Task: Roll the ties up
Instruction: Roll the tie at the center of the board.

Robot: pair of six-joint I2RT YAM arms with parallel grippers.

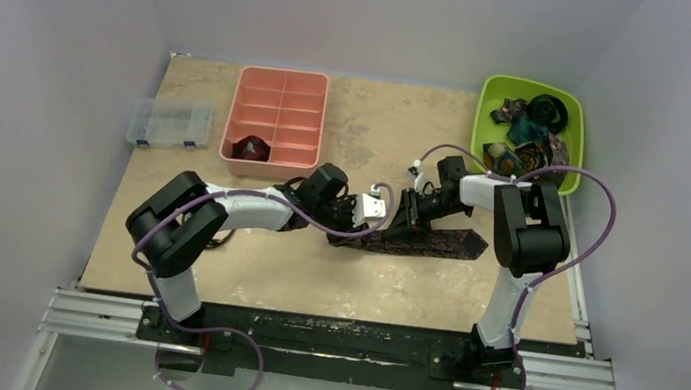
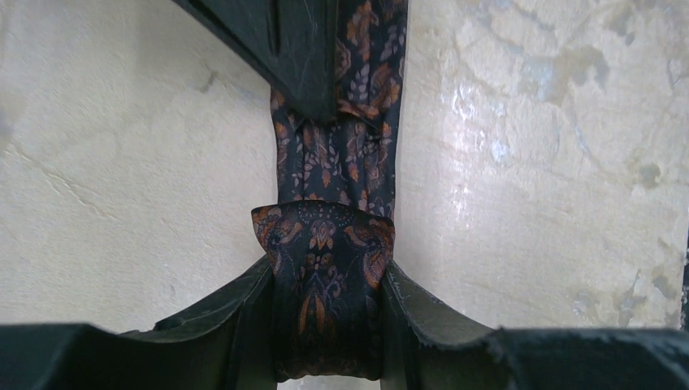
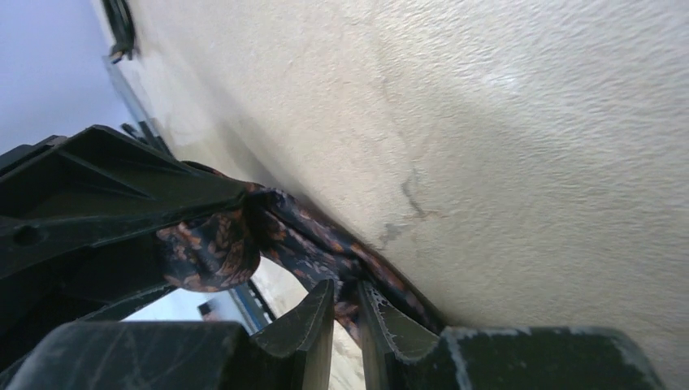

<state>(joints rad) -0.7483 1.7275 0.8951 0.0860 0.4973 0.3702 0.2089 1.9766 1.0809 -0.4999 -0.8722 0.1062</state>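
Observation:
A dark brown-maroon patterned tie point(image 1: 436, 240) lies as a flat strip across the table's middle. My left gripper point(image 1: 370, 221) is shut on its rolled end point(image 2: 325, 268); the small coil sits between the fingers, and the strip runs away from it. My right gripper point(image 1: 410, 212) is shut on the same tie point(image 3: 325, 244) a short way along, its jaws pinching the fabric edge point(image 3: 348, 305). The right gripper's finger point(image 2: 284, 41) shows at the top of the left wrist view. Several other ties point(image 1: 530, 129), coiled and multicolour, lie in the green bin. One rolled tie point(image 1: 252, 147) sits in the pink tray.
A pink compartment tray point(image 1: 277, 110) stands at the back left of centre. A clear plastic box point(image 1: 169, 123) sits at the far left. A green bin point(image 1: 573, 124) stands at the back right corner. Purple cables loop off both arms.

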